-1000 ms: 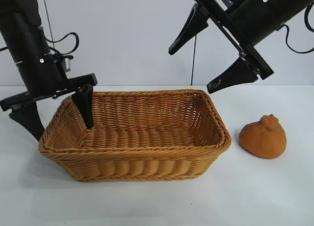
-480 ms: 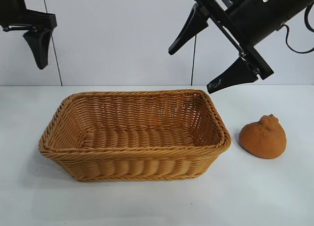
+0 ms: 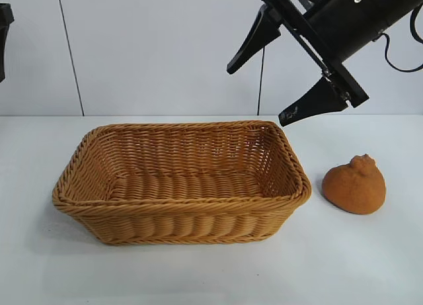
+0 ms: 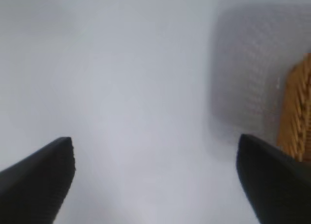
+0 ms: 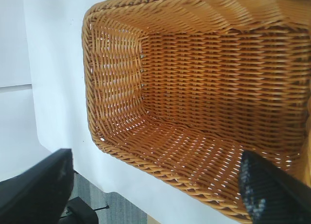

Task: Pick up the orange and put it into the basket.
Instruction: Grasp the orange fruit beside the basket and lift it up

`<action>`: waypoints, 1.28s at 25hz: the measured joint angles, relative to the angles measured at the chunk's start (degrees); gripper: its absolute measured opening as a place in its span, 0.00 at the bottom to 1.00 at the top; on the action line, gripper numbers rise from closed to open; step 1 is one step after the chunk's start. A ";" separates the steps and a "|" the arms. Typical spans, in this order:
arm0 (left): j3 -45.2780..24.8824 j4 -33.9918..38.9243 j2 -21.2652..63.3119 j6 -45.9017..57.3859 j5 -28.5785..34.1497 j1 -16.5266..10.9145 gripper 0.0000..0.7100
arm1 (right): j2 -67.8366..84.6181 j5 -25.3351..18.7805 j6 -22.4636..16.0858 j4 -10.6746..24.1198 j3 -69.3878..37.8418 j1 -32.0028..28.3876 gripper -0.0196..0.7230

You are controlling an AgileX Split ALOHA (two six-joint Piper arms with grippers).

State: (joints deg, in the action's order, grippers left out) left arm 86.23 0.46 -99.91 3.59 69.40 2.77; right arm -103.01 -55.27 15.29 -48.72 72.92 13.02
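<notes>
White table fills the lower part of the exterior view, pale wall behind. Wicker basket sits mid-table, slightly toward the left edge, long axis running left-right, opening up, nothing inside; braided rim, sloping sides. Bare table all around it, a wide strip along the front edge and at the left end. Right wrist view looks down into the same basket, weave bare to the bottom.

Right gripper hangs in the air above the basket's right rear corner, tilted, fingers spread wide and released, holding nothing. Well above both basket and fruit.

Left gripper is raised at the far left edge of the exterior view, only a sliver showing there; its wrist view shows both fingers set wide apart, empty, over bare table with the basket's edge at one side.

Orange rests on the table just right of the basket's right end, a small gap between them, not touching. Bumpy knob points up and slightly back. Roughly round, a bit wider than tall. Open table to its right and front.
</notes>
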 joint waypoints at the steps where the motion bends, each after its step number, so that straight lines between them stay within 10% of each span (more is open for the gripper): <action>1: -2.85 -0.46 2.55 -0.86 0.00 0.44 0.91 | 0.00 0.00 0.00 0.00 0.00 0.00 0.88; 24: -56.86 -1.39 67.92 -3.25 -8.32 0.99 0.91 | 0.00 -3.81 0.00 1.41 6.01 0.00 0.88; 32: -57.23 -1.54 83.83 -3.25 -8.40 0.99 0.91 | 0.00 -9.95 -11.56 26.26 18.34 0.05 0.88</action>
State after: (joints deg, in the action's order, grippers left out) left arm 29.00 -1.08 -16.08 0.35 61.00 3.76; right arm -103.01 -65.22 3.73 -22.46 91.26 13.06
